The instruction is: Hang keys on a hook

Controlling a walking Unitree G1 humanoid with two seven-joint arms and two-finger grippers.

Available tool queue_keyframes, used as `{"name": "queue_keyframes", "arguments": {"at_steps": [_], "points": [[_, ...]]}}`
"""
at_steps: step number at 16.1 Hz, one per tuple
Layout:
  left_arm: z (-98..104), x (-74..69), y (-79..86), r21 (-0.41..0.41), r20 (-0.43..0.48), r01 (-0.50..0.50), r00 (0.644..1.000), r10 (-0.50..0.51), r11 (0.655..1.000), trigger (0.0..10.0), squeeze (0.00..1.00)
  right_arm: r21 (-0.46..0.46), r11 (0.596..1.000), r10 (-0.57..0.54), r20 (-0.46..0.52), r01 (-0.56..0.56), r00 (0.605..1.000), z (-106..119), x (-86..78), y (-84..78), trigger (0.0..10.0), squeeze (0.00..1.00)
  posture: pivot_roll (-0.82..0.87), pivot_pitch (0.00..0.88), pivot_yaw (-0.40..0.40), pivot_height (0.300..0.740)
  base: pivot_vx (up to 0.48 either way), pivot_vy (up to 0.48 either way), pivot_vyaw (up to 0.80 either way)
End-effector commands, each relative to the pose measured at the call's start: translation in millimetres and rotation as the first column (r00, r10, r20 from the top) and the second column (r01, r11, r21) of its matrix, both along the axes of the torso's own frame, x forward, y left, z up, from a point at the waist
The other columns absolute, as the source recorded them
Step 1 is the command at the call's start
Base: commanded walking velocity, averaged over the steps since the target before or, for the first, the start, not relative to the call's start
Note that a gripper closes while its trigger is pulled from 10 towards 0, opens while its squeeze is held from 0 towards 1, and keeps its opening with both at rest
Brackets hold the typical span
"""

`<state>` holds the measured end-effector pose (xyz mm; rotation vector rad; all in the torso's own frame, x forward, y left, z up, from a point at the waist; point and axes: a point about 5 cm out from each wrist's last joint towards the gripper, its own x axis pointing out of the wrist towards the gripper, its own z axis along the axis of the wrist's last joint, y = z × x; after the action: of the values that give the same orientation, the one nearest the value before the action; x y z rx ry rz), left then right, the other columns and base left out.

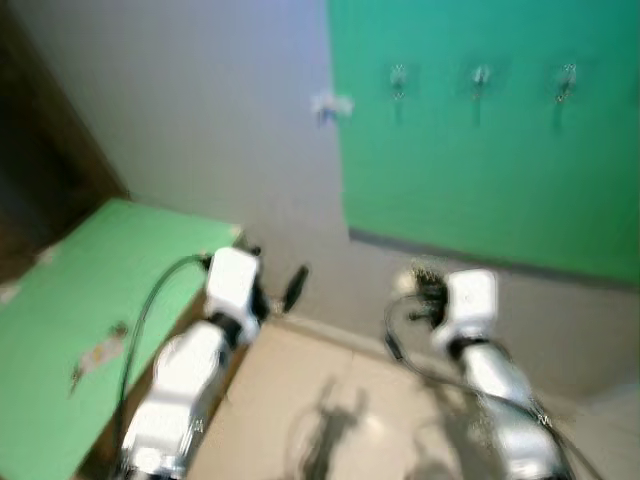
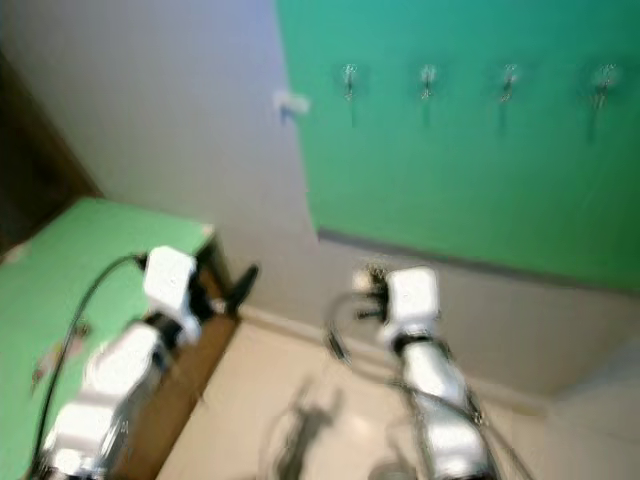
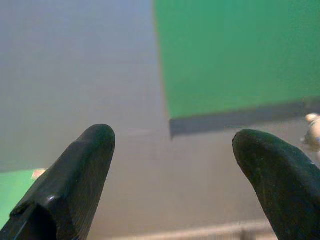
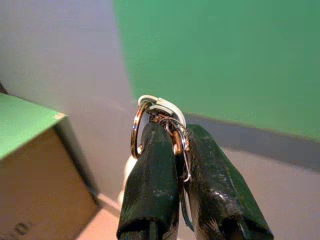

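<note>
Keys (image 4: pixel 160 125) sat pinched tight in the right end effector (image 4: pixel 180 150) — the left end effector (image 3: pixel 170 160) hung open, empty. Next job, I'd guess: lift them up to a hook (image 1: pixel 398 82).

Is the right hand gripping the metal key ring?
Yes, the right hand is shut on the metal key ring, pinched between its black fingers.

Home entryway — wall hooks (image 1: pixel 480 80), skirting, cabinet (image 1: pixel 90 330)
</note>
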<state>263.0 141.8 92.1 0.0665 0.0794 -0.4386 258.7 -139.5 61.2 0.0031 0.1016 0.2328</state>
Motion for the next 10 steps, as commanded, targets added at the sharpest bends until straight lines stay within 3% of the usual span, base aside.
{"name": "queue_keyframes", "arguments": {"at_steps": [1,3,6,9,10], "points": [[7.0,4.6,-3.2,0.006,0.028,0.021,0.999,-0.021,1.0,10.0,0.0,-0.018,1.0,-0.007,0.006,0.007,1.0,3.4,3.9,-4.5,0.0,0.0,-0.26,0.019,0.166,0.74,0.0,0.0,-0.73],[5.9,5.3,-4.0,0.008,0.021,0.028,0.999,-0.029,1.0,10.0,0.0,-0.02,1.0,-0.007,0.006,0.007,1.0,3.8,5.4,-3.5,0.0,0.0,-0.27,0.02,0.171,0.74,0.0,0.0,-0.73],[4.4,6.1,-8.2,0.031,0.028,0.041,0.999,-0.041,0.999,10.0,0.0,-0.051,0.999,-0.011,0.031,0.013,0.999,5.7,5.0,-5.6,0.0,0.0,-0.27,0.027,0.175,0.74,0.0,0.0,0.0],[7.2,5.0,-11.9,-0.006,0.033,0.057,0.998,-0.057,0.998,10.0,0.0,-0.058,0.998,-0.007,0.048,0.01,0.999,7.4,4.6,-6.4,0.0,0.0,-0.27,0.031,0.175,0.74,0.0,0.0,0.0],[10.9,4.3,-15.0,-0.024,0.054,0.069,0.996,-0.068,0.997,10.0,0.0,-0.062,0.998,-0.005,0.049,0.008,0.999,7.6,4.8,-6.7,0.0,0.0,-0.27,0.031,0.175,0.74,0.454,0.0,0.0]]}}
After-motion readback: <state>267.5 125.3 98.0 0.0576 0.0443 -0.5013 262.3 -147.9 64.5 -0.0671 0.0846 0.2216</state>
